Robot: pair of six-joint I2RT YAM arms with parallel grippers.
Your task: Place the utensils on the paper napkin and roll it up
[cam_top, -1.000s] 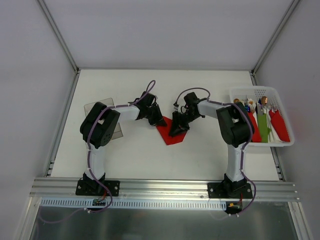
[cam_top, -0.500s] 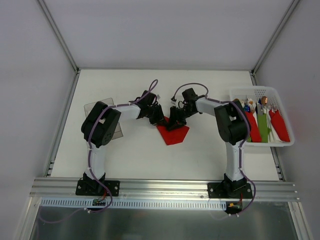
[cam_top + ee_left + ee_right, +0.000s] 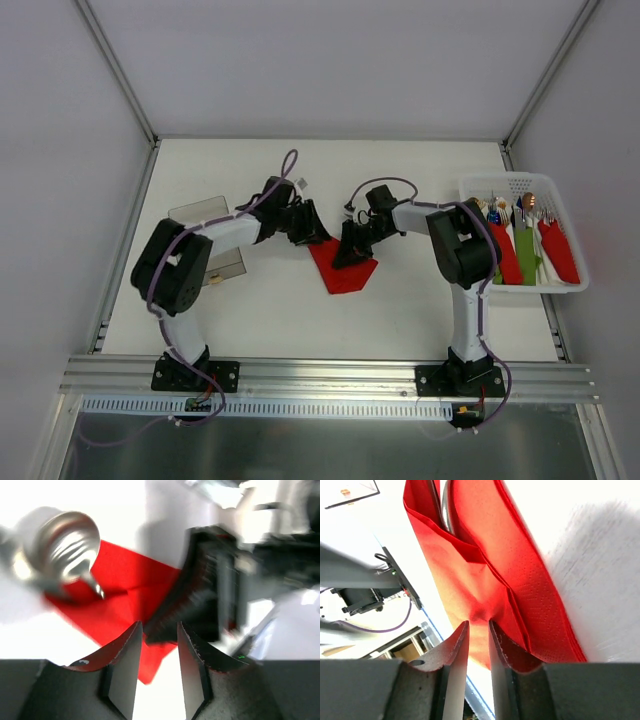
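One red paper napkin (image 3: 345, 272) lies mid-table. Of the utensils (image 3: 64, 545), only one round spoon bowl shows plainly, at the napkin's edge toward 10 o'clock in the left wrist view. A slim metal tip beside it is blurred, and a grey strip between the folds in the right wrist view is mostly hidden, so the pieces cannot be counted.

Two grippers meet at the napkin's far edge. The left gripper (image 3: 320, 238) sits at its 11 o'clock corner, fingers a narrow slit apart over red paper; they do not pinch it. The right gripper (image 3: 478, 623), at 12 o'clock, is nearly closed and pinches a raised fold of napkin.

One white basket (image 3: 515, 182) at 3 o'clock holds at least four rolled bundles (image 3: 526, 258). One clear tray (image 3: 190, 215) at 9 o'clock is partly covered by the left arm.
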